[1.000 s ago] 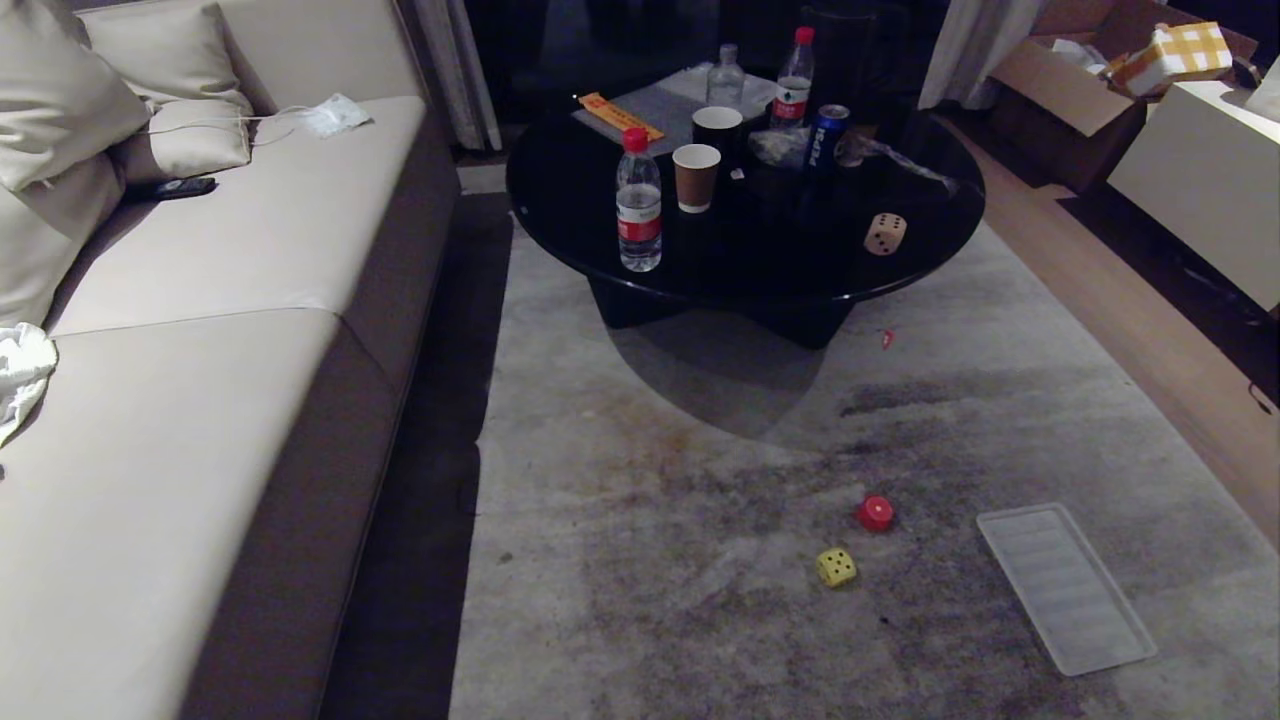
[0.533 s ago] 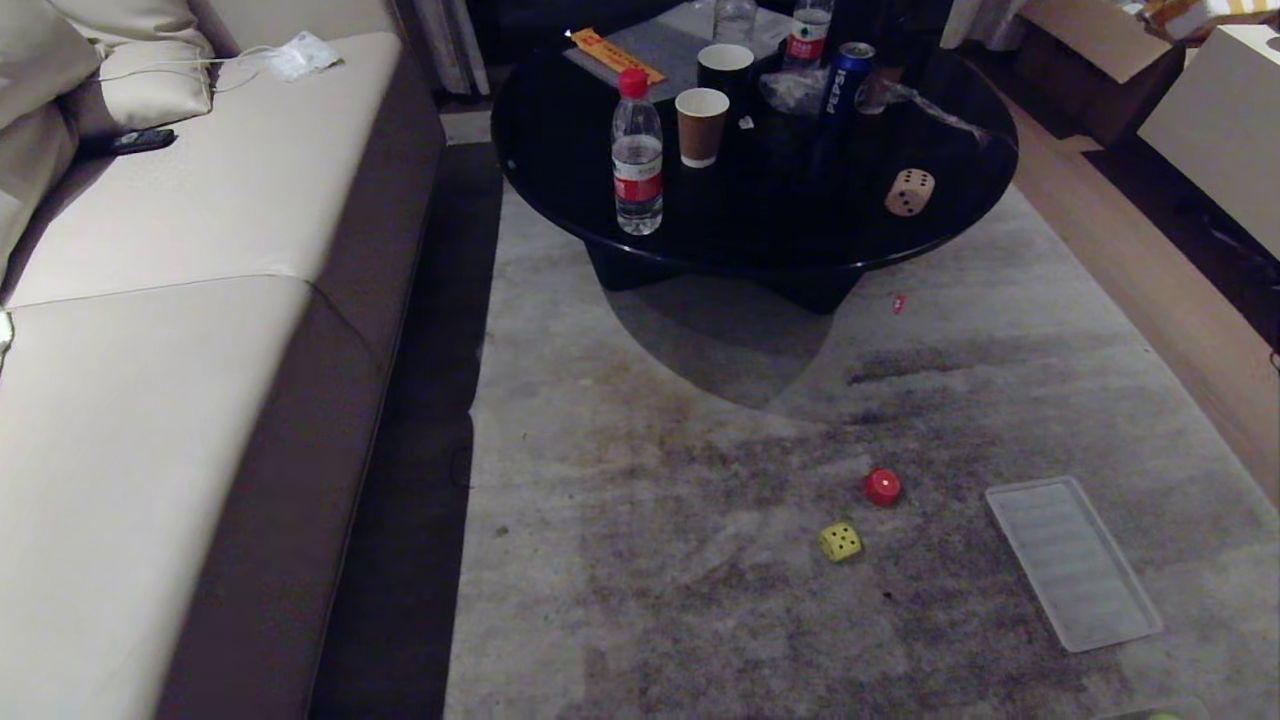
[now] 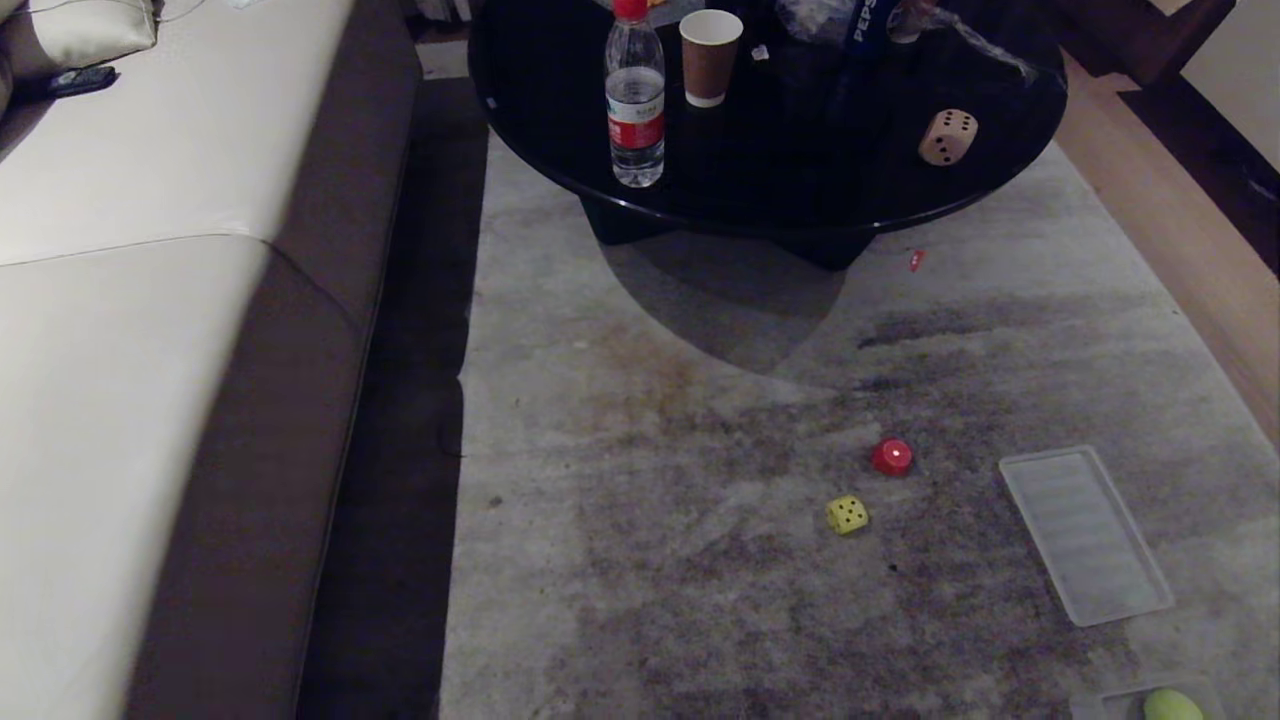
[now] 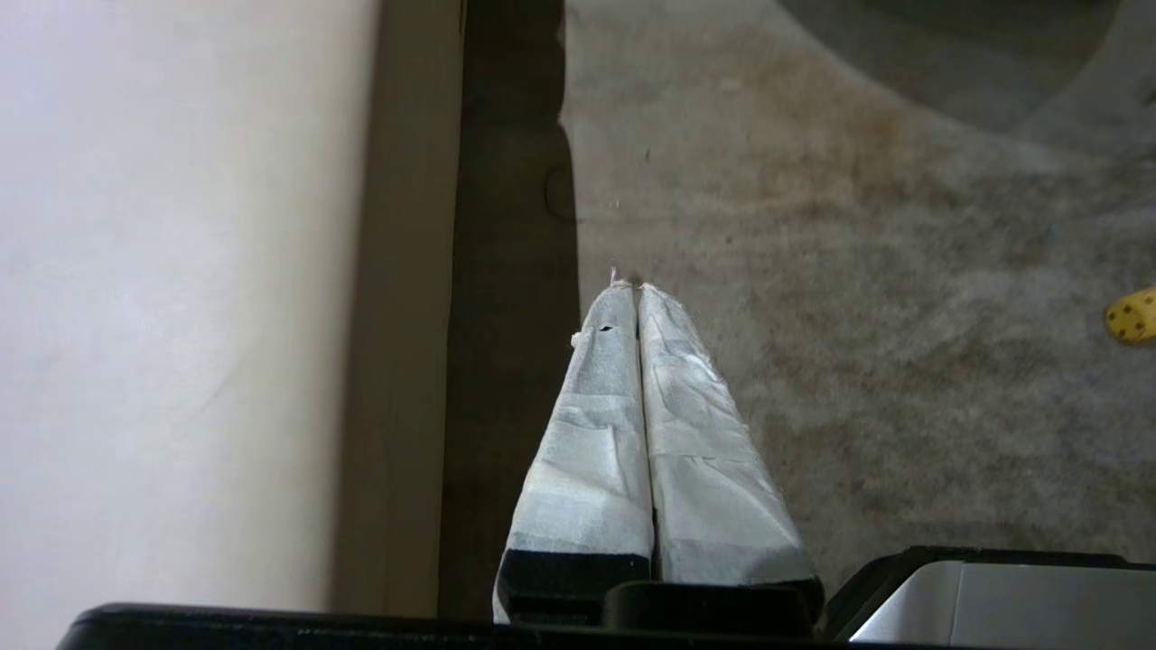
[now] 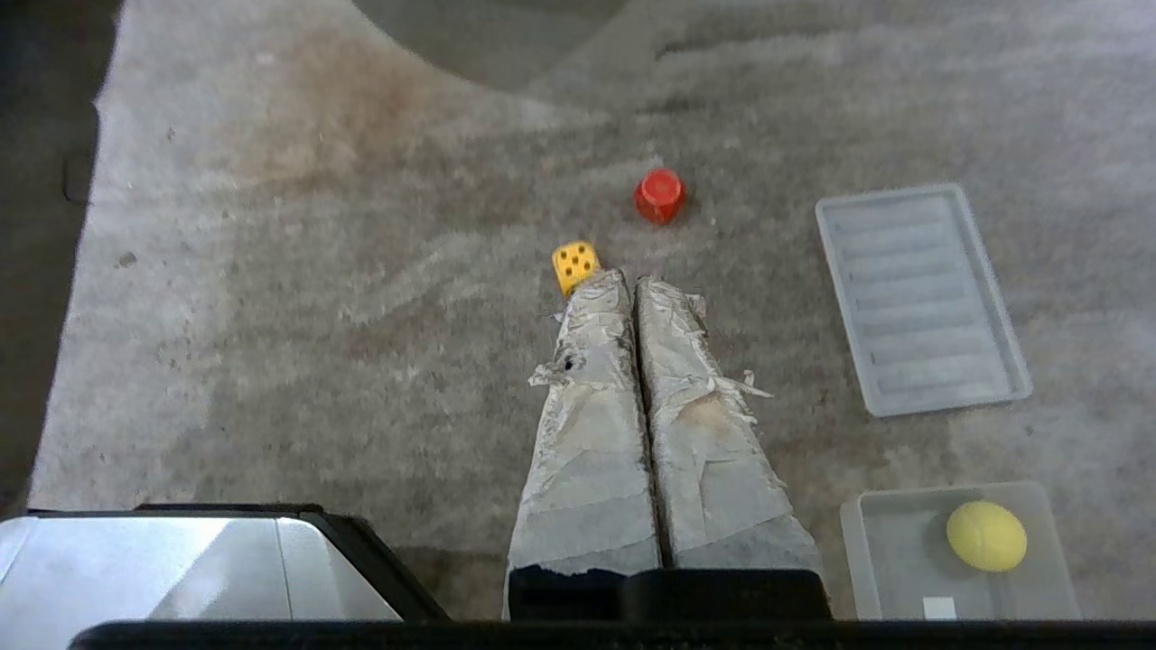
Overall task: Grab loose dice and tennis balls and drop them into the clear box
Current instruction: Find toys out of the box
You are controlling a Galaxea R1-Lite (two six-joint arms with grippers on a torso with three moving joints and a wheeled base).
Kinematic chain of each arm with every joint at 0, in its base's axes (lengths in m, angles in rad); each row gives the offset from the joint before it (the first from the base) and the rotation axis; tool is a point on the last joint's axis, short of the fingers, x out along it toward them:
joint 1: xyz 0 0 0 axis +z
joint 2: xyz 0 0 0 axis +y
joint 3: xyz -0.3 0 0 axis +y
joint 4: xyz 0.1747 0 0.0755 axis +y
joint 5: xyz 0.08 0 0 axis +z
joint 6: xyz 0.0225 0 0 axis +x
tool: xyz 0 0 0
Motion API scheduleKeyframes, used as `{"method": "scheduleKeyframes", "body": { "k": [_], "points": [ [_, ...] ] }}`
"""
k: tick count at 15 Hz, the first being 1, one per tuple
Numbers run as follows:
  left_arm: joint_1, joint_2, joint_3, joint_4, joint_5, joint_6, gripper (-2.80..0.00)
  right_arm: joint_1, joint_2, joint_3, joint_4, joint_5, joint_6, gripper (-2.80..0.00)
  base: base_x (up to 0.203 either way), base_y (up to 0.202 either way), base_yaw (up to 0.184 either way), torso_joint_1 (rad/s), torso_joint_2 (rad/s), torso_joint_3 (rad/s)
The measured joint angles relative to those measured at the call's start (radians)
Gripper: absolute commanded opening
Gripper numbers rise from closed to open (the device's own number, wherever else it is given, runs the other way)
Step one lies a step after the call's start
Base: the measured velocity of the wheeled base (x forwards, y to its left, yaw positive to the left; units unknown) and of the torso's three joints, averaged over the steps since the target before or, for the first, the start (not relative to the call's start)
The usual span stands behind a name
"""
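A yellow die (image 3: 847,514) (image 5: 574,264) and a red die (image 3: 892,456) (image 5: 659,195) lie loose on the grey carpet. A beige die (image 3: 948,136) sits on the round black table (image 3: 760,190). The clear box (image 3: 1105,706) (image 5: 890,564) stands at the near right of the carpet with one tennis ball (image 3: 1172,705) (image 5: 986,535) inside. My right gripper (image 5: 630,278) is shut and empty, high above the carpet, short of the yellow die. My left gripper (image 4: 637,289) is shut and empty by the sofa's base. Neither arm shows in the head view.
A flat ribbed clear lid (image 3: 1084,534) (image 5: 921,298) lies on the carpet right of the dice. A beige sofa (image 3: 130,330) runs along the left. On the table stand a water bottle (image 3: 634,95), a paper cup (image 3: 709,55) and a cola can (image 3: 862,25).
The whole head view has tilted downward: the table slid toward the top edge and the clear box with its ball came into view at the bottom right. Nothing on the floor moved.
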Motion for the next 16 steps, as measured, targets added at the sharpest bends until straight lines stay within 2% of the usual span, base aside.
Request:
{"method": "scheduleKeyframes", "body": {
  "k": [16],
  "points": [
    [0.0, 0.0, 0.0, 0.0, 0.002, -0.004, -2.8, -0.001, 0.0, 0.0, 0.0, 0.0, 0.0, -2.8, 0.0, 0.0, 0.0, 0.002, 0.0, -0.197]
  ]
}}
